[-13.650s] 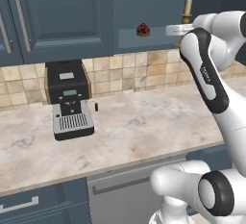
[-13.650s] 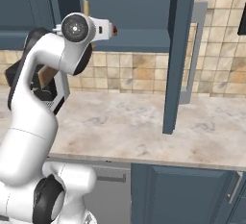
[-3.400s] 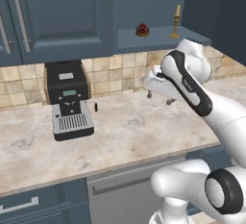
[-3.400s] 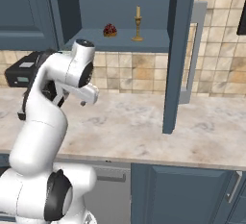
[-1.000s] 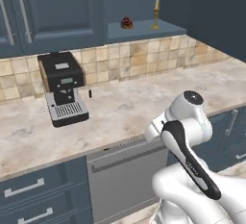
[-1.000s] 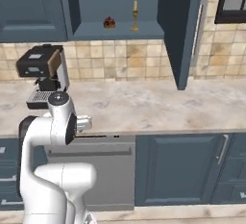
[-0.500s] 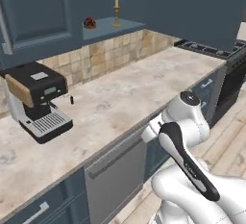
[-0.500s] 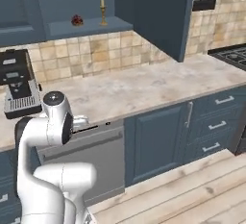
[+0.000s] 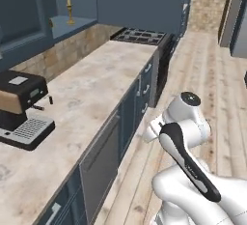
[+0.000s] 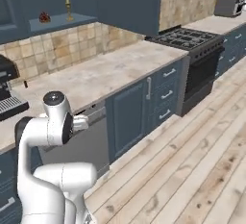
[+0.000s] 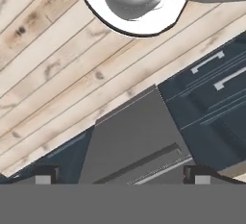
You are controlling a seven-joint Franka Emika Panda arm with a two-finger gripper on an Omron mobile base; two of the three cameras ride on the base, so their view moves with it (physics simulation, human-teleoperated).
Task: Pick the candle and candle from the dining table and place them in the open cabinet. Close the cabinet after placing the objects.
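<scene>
A thin cream candle on a brass candlestick [image 9: 70, 11] [image 10: 68, 6] stands upright on the shelf of the open dark blue cabinet [image 9: 72, 25] [image 10: 60, 22], whose door [image 10: 126, 2] is swung wide. My arm is folded low in front of the base. My gripper [image 9: 150, 130] [image 10: 82, 122] [image 11: 121, 176] hangs near the counter's front, far below the candle and away from it. It is open, its two fingertips [image 11: 46, 175] wide apart with nothing between them. The dining table is out of view.
A small dark red lump [image 10: 44, 17] sits on the same shelf. A coffee machine [image 9: 19, 108] [image 10: 6, 93] stands on the counter, a grey dishwasher front [image 10: 91, 139] [image 11: 139, 141] below it. A stove [image 10: 185, 38] lies further along. Wooden floor [image 10: 192, 160] stretches to the right.
The whole picture has swung: the base has turned and pulled back from the counter, which now runs along the left. The arm stays folded low and the gripper stays open.
</scene>
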